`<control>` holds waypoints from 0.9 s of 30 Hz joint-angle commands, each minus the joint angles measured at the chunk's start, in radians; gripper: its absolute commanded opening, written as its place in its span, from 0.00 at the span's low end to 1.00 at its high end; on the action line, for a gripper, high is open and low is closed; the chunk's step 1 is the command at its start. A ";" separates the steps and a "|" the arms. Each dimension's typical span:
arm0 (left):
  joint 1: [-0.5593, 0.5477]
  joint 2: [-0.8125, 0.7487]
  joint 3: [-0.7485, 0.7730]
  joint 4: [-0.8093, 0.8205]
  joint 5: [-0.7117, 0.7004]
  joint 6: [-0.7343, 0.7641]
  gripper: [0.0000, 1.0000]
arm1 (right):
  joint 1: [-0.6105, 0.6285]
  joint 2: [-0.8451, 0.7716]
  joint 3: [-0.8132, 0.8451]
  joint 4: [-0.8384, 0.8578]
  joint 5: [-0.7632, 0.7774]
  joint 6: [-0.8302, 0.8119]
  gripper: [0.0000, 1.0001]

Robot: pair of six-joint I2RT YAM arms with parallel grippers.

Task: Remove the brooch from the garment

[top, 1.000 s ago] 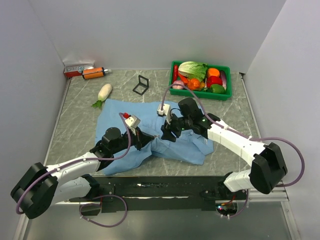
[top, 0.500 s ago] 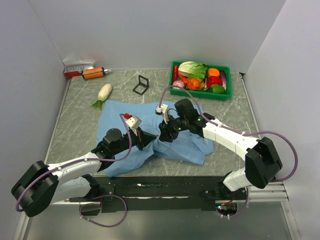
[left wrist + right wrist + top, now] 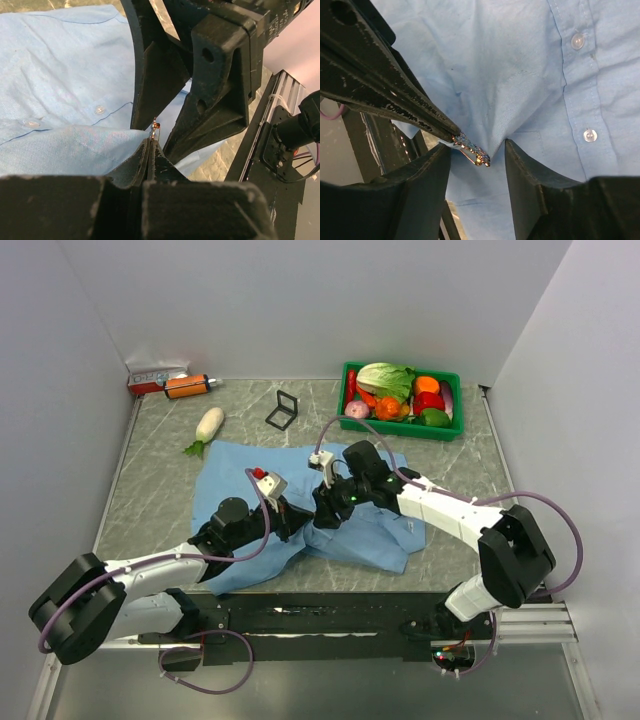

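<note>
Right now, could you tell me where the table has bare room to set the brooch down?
Bare table lies left of the garment, between the white radish and the near edge. Another patch lies right of the garment, in front of the green crate. The middle is crowded: the left gripper and right gripper meet at the brooch.

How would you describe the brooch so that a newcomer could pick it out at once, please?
Find the light blue shirt spread across the table; near its middle the shut tips of the left gripper meet a pulled-up peak of cloth. The brooch sits right at those tips: a tiny, glittering coppery sliver, unlike the flat white buttons nearby.
</note>
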 commanded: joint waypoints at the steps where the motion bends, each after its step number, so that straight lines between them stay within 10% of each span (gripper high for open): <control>1: -0.013 -0.012 0.029 0.093 -0.001 0.012 0.01 | 0.023 0.002 0.060 0.008 -0.037 -0.033 0.59; 11: -0.002 -0.042 0.015 0.079 0.041 0.077 0.01 | -0.080 -0.075 0.195 -0.370 -0.197 -0.534 0.68; 27: -0.002 -0.029 0.035 0.081 0.097 0.155 0.01 | -0.075 0.034 0.229 -0.309 -0.218 -0.604 0.41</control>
